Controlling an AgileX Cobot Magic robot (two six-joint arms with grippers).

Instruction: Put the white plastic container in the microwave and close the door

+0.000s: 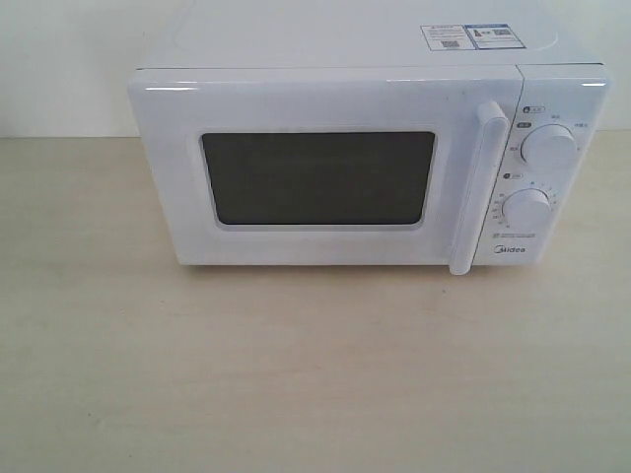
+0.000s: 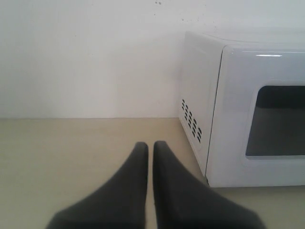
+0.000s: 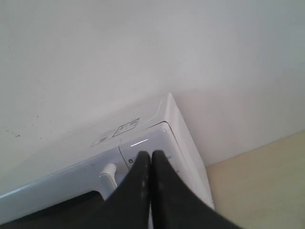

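Observation:
The white microwave stands at the back of the table with its door closed; the dark window and the vertical bar handle face me. The white plastic container is out of view in all three views. My left gripper is shut and empty, well above the tabletop, off the microwave's vented side and apart from it. My right gripper is shut and empty, seen in front of the microwave's control panel beside the door handle. Neither gripper shows in the exterior view.
Two round dials sit on the microwave's right panel, with stickers on its top. A light wooden tabletop stretches in front of it. A white wall rises behind.

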